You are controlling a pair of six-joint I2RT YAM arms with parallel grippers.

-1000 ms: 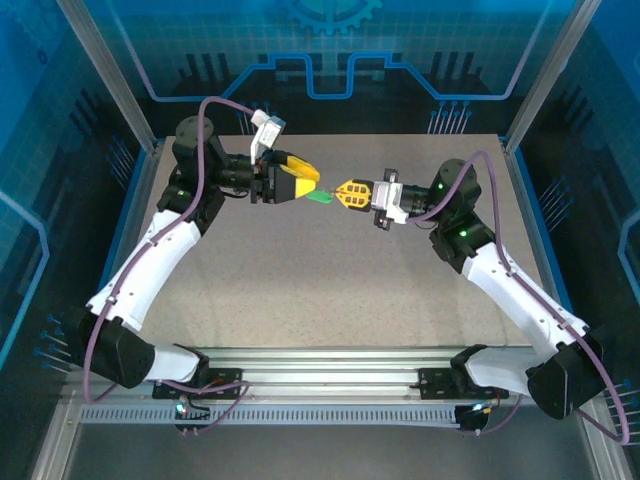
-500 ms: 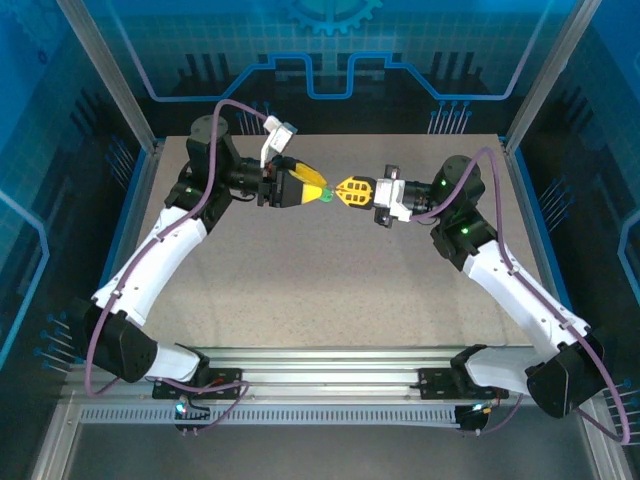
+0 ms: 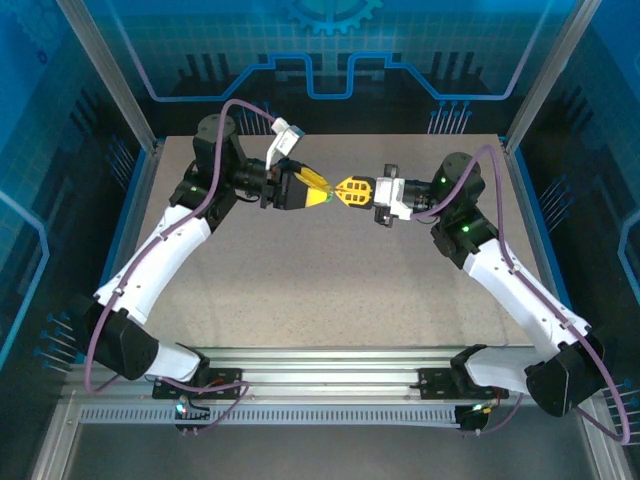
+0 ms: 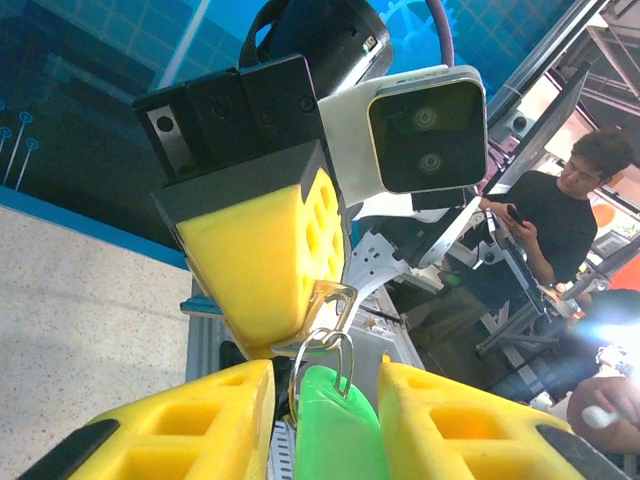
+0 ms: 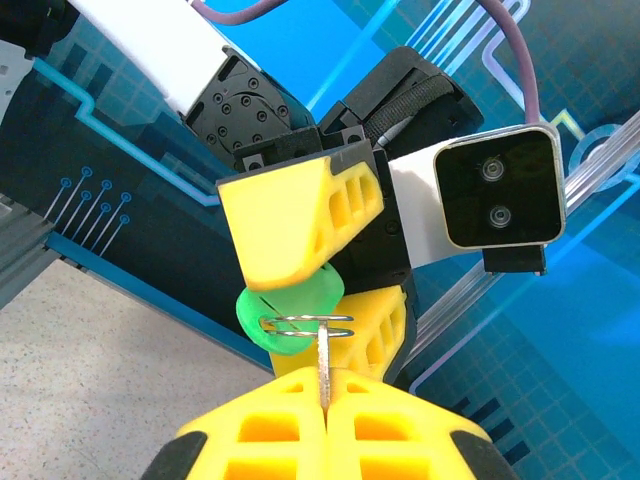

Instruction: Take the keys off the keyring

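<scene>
The tiny grey metal key is standing in mid-air above the speckled grey tabletop, its shank pinched in my pressed-together right claw. Its head is hanging on a thin wire split ring that is also carrying the flat bright-green plastic tag. My left claw is bracketing that tag from the opposite side; whether it is truly clamping, I cannot tell. Holding both ends, I judge, is giving me opposing purchase for working key off ring. No readable writing is showing anywhere on them.
</scene>
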